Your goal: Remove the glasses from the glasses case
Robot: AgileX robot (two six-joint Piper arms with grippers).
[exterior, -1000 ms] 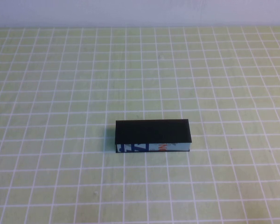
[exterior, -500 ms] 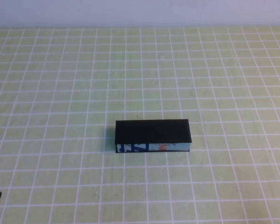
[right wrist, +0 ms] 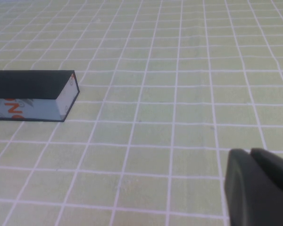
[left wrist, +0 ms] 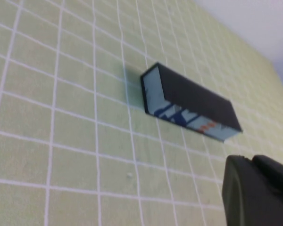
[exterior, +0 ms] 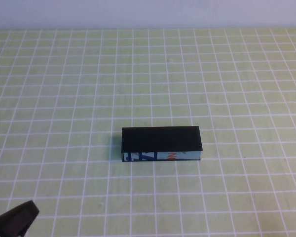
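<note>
The glasses case [exterior: 161, 143] lies shut in the middle of the table, its matte black lid on top and its light blue printed side facing me. The glasses are hidden. My left gripper [exterior: 28, 211] pokes in at the near left corner, well short of the case, its fingers pressed together and empty. The left wrist view shows the case [left wrist: 191, 103] ahead of the left gripper [left wrist: 251, 159]. In the right wrist view, my right gripper [right wrist: 250, 151] is shut on nothing, with one end of the case [right wrist: 30, 94] off to its side.
A green mat with a white grid [exterior: 237, 79] covers the table. A pale wall [exterior: 148, 12] runs along its far edge.
My left gripper has come further into the high view from the near left corner, toward the case. The case has not moved.
</note>
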